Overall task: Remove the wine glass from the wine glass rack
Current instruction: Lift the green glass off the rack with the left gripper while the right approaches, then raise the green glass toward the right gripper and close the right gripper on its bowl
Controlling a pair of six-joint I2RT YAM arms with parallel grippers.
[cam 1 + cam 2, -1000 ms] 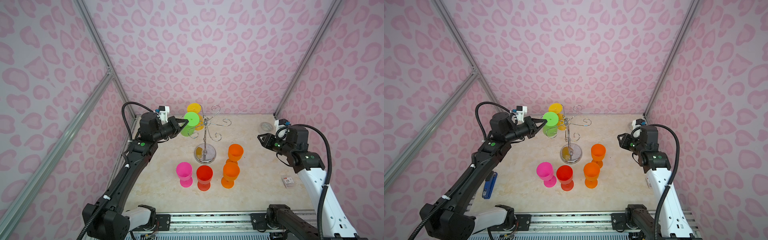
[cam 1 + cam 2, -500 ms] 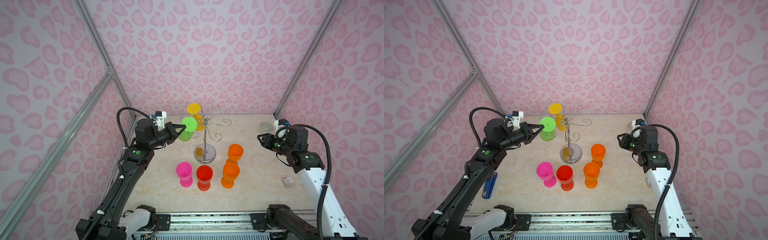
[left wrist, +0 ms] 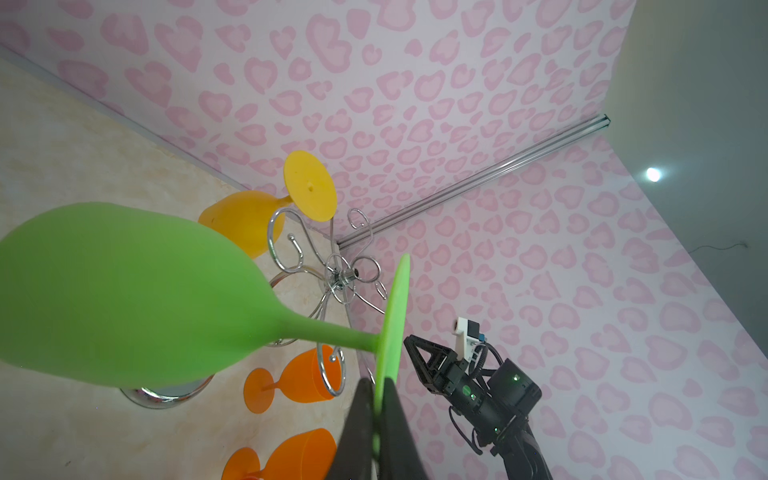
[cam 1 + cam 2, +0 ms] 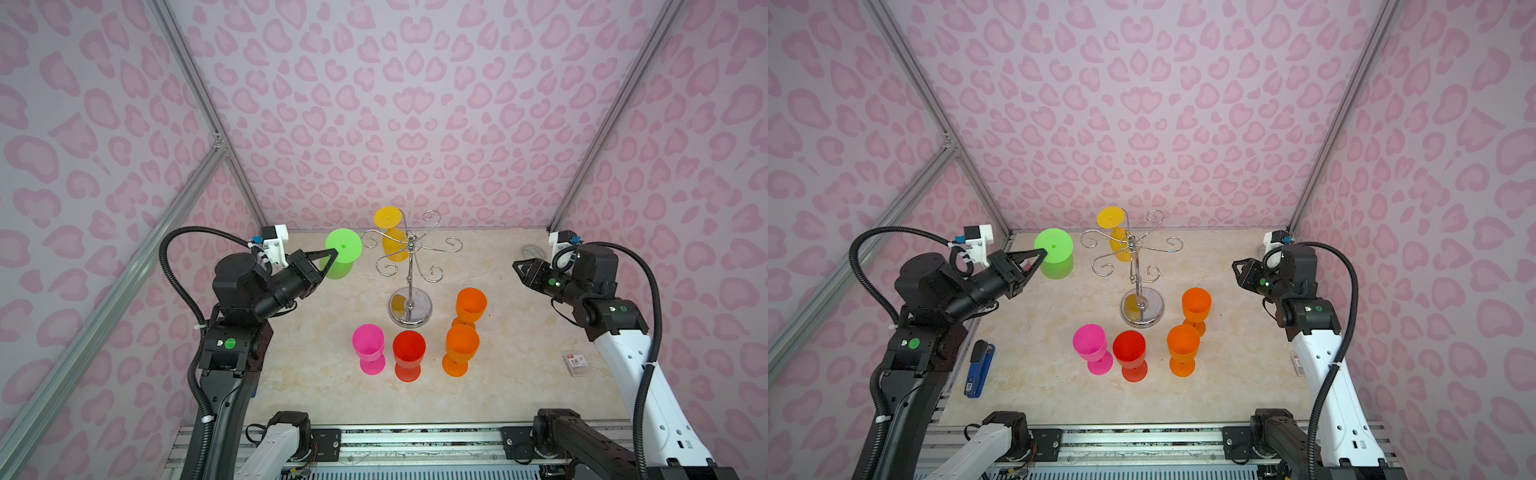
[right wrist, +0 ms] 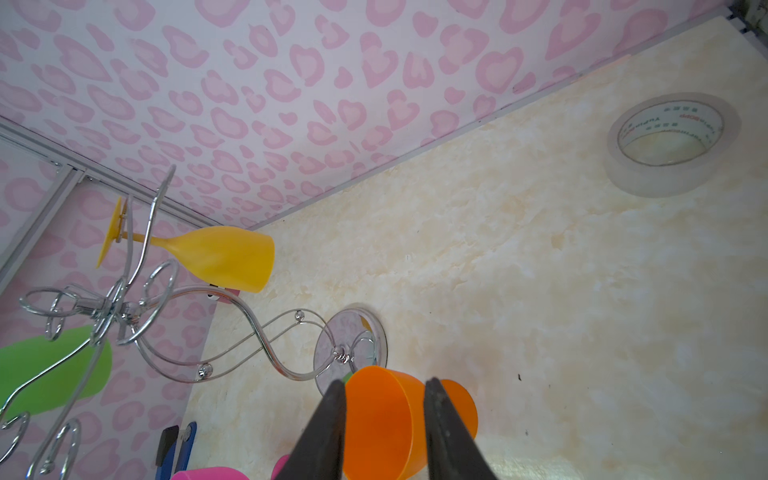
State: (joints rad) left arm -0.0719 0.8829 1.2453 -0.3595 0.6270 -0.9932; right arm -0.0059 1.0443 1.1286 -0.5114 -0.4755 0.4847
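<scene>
Left gripper (image 4: 331, 252) pinches the disc foot of a matte lime-green plastic wine glass (image 4: 345, 243), bowl hanging down, just left of the chrome wire wine glass rack (image 4: 410, 311); right gripper (image 4: 516, 264) jaws stand apart, empty.

Since 1 s ago: green wine glass (image 4: 343, 249) has moved left, off the wine glass rack (image 4: 410, 309). Its foot then overlapped the rack's left-side curled arms; now it sits just beside their tips, small gap in a top view. L fingers (image 4: 316, 252) on the foot rim went w/ it; L arm drew back, elbow lower.
</scene>
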